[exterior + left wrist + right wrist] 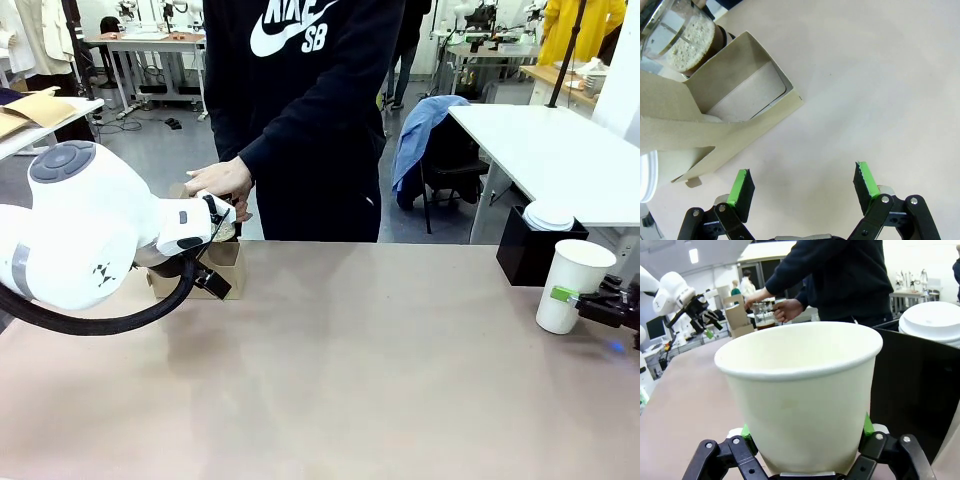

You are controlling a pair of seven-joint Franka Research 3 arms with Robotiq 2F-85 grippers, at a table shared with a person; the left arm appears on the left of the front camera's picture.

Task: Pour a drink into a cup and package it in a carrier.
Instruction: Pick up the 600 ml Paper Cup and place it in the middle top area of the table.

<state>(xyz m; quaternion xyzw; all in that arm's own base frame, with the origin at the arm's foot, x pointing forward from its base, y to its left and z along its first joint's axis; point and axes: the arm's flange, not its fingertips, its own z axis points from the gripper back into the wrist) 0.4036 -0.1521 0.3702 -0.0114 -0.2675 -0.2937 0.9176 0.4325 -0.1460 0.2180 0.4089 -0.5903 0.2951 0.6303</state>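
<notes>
My right gripper is shut on the white paper cup at the table's far right; in the right wrist view the lidless, empty cup stands between the green pads. The brown cardboard carrier sits at the far left edge. My left gripper hangs open just beside the carrier, holding nothing. A person's hand holds a glass carafe just behind the carrier. The dark drink with foam shows in the carafe.
A black box with stacked white lids stands just left of the cup, close to my right gripper. The person stands at the far side, behind the carrier. Bare tan tabletop spans the middle.
</notes>
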